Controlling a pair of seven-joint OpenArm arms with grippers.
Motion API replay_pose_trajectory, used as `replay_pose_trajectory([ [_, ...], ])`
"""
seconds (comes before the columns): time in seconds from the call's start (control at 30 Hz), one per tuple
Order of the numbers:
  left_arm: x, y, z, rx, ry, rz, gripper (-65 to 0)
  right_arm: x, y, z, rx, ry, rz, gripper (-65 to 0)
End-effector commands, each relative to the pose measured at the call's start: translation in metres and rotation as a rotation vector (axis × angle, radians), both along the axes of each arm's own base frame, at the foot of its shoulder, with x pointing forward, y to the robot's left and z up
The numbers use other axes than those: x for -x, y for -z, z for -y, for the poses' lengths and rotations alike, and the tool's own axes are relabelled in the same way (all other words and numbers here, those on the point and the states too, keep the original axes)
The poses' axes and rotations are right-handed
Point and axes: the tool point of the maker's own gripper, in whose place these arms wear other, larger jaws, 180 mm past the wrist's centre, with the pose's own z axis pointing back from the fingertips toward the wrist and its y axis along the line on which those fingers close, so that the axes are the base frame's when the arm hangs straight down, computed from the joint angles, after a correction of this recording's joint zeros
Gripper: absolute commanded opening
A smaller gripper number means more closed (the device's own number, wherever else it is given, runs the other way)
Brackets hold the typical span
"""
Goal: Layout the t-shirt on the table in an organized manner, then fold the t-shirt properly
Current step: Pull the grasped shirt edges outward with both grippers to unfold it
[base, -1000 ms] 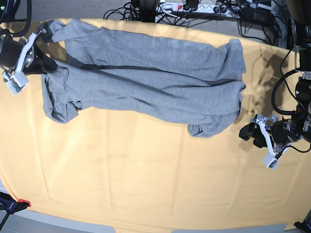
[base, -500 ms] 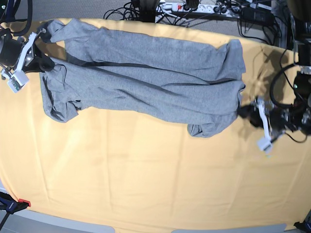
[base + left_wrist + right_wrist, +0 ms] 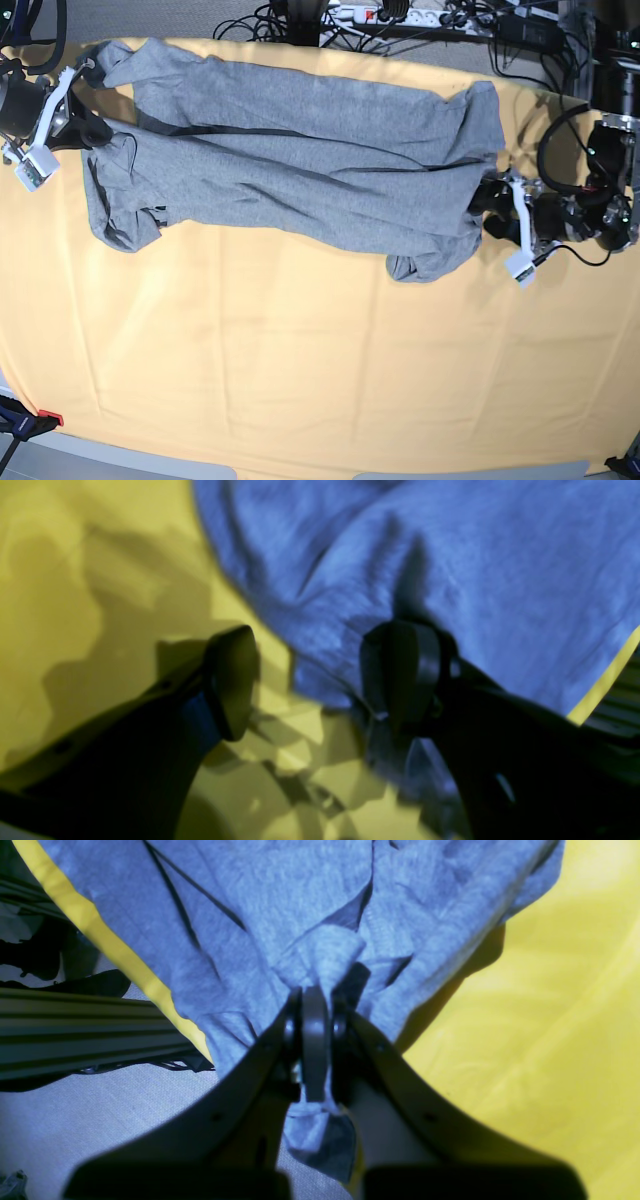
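Note:
The grey t-shirt [image 3: 300, 170] lies stretched in loose folds across the far half of the table [image 3: 300, 360]. At its left end my right gripper [image 3: 88, 128] is shut on a bunched fold of the shirt's fabric [image 3: 320, 955], close to the table's far edge. At the right end my left gripper [image 3: 488, 213] is open. In the left wrist view one fingertip [image 3: 405, 675] rests over the shirt's edge [image 3: 450, 570], and the other fingertip [image 3: 232, 680] is over bare yellow cloth. No lettering shows on the shirt.
Cables and a power strip [image 3: 400, 15] lie beyond the table's far edge. A red-tipped clamp [image 3: 45, 418] sits at the front left corner. Grey floor [image 3: 125, 1120] shows past the yellow edge beside my right gripper.
My left gripper has moved up and to the left, from bare cloth to the shirt's right edge, still open. The right gripper has kept its hold and hardly moved.

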Motion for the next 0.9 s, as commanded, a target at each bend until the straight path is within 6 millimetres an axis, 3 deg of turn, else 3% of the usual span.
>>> replay_pose_trajectory([
  [0.0, -0.011, -0.017, 0.0, 0.025, 0.0, 0.056, -23.7, -0.004, -0.01, -0.001, -0.003, -0.015, 0.034, -65.0],
  [0.07, -0.012, -0.017, 0.003, 0.034, 0.002, 0.057, -27.9, -0.004, -0.01, -0.001, -0.003, -0.016, 0.035, -65.0],
  [0.2, -0.013, -0.02, 0.004, 0.038, 0.002, 0.062, -53.9, -0.004, -0.01, -0.001, -0.003, -0.016, 0.034, -65.0],
  [0.3, -0.016, -0.023, 0.001, 0.03, 0.001, 0.07, -64.4, -0.004, -0.01, -0.001, -0.003, -0.016, 0.035, -65.0],
  [0.53, -0.021, -0.03, -0.004, 0.022, -0.002, 0.086, -65.0, -0.004, -0.01, -0.001, -0.003, -0.016, 0.035, -65.0],
  [0.87, -0.037, -0.1, -0.011, 0.127, 0.039, 0.146, -65.0, -0.004, -0.01, -0.001, -0.002, -0.015, 0.035, -65.0],
])
